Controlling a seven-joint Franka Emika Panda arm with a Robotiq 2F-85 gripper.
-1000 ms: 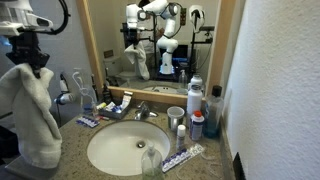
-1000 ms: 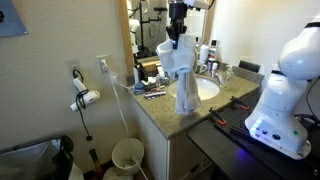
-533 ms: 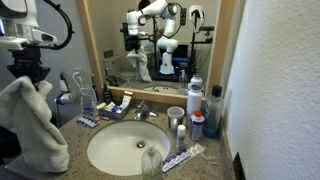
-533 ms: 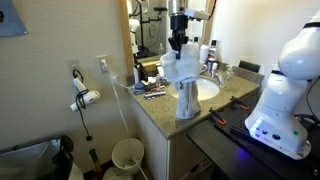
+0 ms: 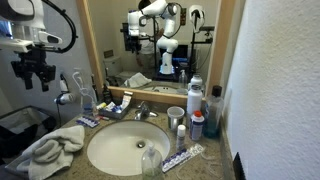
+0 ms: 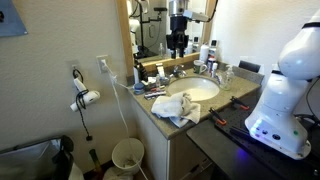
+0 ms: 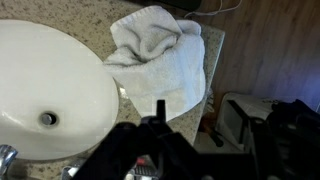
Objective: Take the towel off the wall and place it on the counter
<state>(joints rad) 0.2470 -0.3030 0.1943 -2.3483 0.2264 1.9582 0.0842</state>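
Observation:
The pale towel lies bunched on the speckled counter, at the corner beside the oval sink. In an exterior view the towel hangs slightly over the counter's front edge. My gripper hangs open well above it with nothing between its fingers; its place shows again in an exterior view. In the wrist view I look down on the towel with the sink to its left, and one dark fingertip shows below. The white wall has outlets and a hair dryer on it.
Bottles, cups, a toothpaste tube and a faucet crowd the counter's back and far side. A wood-framed mirror is behind. A hair dryer, a waste bin and the robot base stand nearby.
The gripper has opened and let go of the towel, which dropped from hanging in the fingers into a heap on the counter. The gripper has lowered slightly.

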